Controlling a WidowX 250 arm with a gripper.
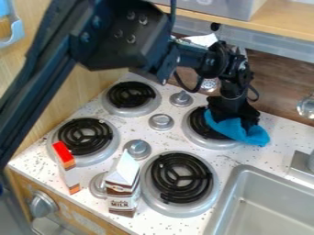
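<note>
A blue cloth (pixel 250 134) is being seen at the rear burner (pixel 211 144) on the side of the sink (pixel 238 193). Part of the burner is being covered by it, and its free end is being spread beyond the metal rim, above the speckled bench (pixel 275 133). The cloth is being overlapped from above by the black gripper (pixel 240 121), which is being pointed downward. The state of the jaws is being hidden by their own dark shape and by the folds, so it cannot be told whether they are being spread or pressed together, or whether cloth is being pinched.

By its look, the cloth is being judged as light, thin and soft, neither fragile nor very slippery. Its shape is not being kept by any stiffness, so sagging is being expected under a lift. A raised fold near the middle is being judged the best place for the hold, as only a small corner is being offered by the loose end.

Nearer to the camera, a milk carton (pixel 122 188) is being stood upright beside the front burner (pixel 178 211). A narrow red-topped box (pixel 66 160) is being seen by the other front burner (pixel 111 149).
</note>
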